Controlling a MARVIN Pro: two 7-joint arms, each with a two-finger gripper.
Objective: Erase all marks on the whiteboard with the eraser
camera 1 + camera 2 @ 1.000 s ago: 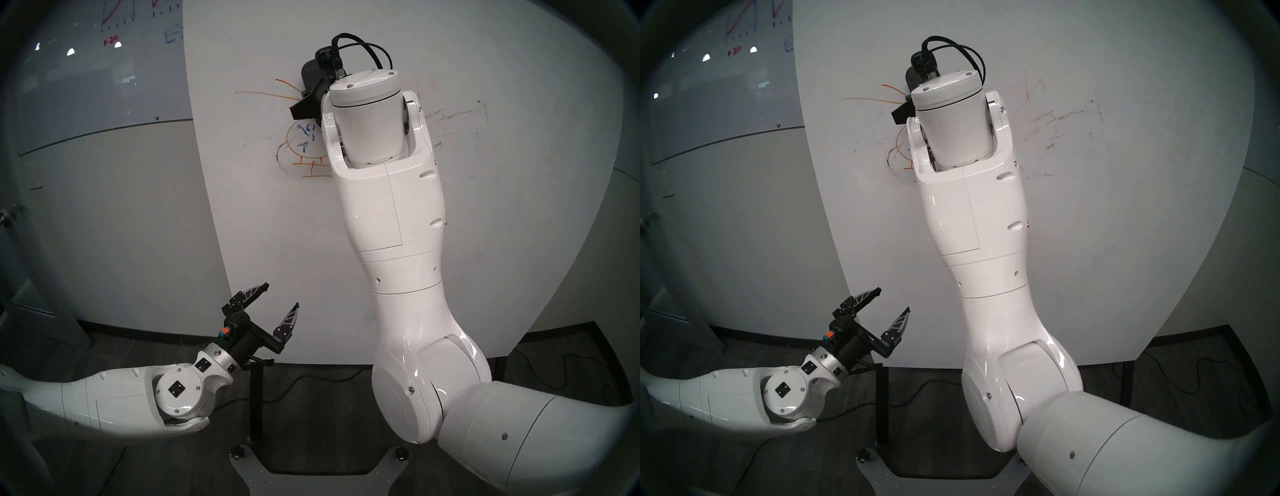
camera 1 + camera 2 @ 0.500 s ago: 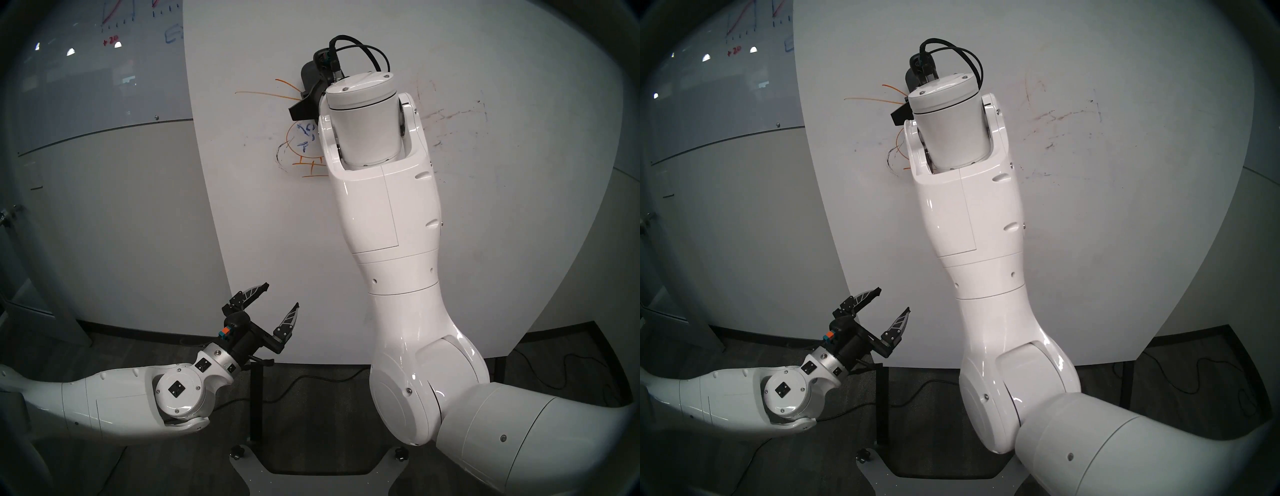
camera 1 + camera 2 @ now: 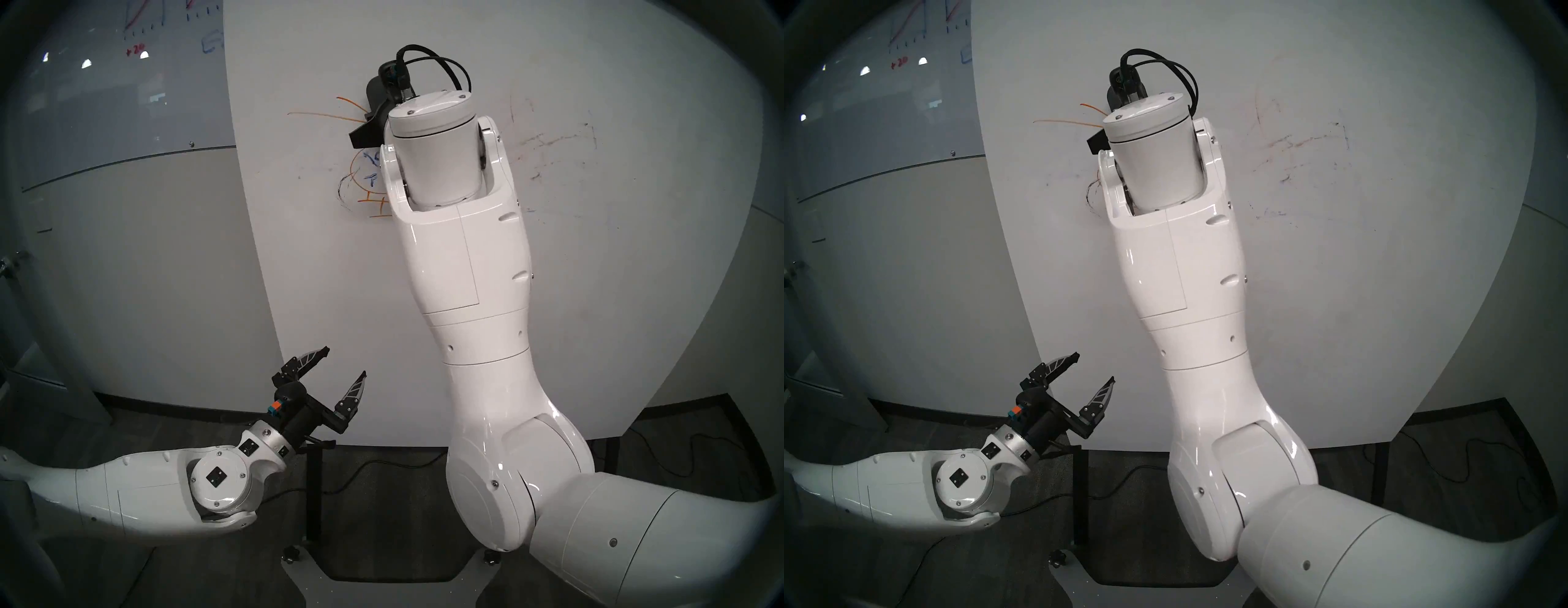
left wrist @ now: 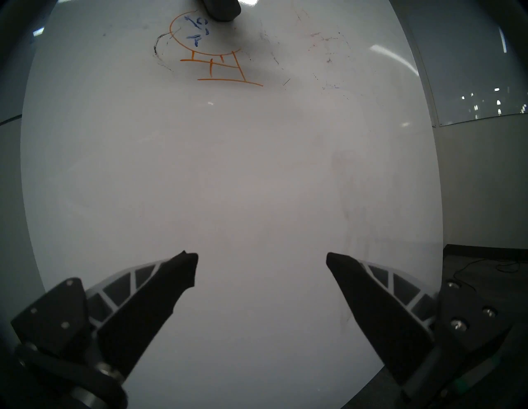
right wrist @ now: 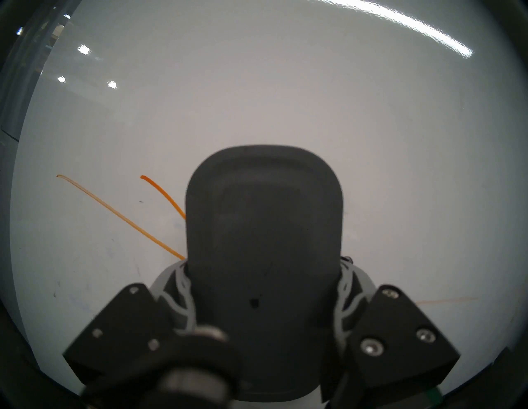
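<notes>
You have one glass board (image 3: 106,97) at far left, carrying graph lines and a red "+20", one whiteboard (image 3: 594,276) filling the middle, two arms, and one eraser (image 5: 263,228).

Your left gripper (image 3: 337,369) hangs low before the whiteboard's lower left edge, its jaws spread wide with nothing between them. In the left wrist view its fingers (image 4: 160,297) frame only bare board, and the drawing sits well above them.

The marks come next. Two orange strokes (image 5: 120,217) run in from the left and end at the eraser's left edge. Below the right jaws lies an orange helicopter outline (image 4: 211,54) with skids, a small blue stick figure (image 4: 197,31) inside its round cabin, and a black scribble (image 4: 160,48) just left of the cabin. Faint reddish and black smudges (image 3: 551,144) lie to the right of the raised arm.

Your right gripper (image 5: 263,291) is up against the board, jaws clamped on the dark grey eraser's two long sides. The pad's rounded end sticks out beyond them.
</notes>
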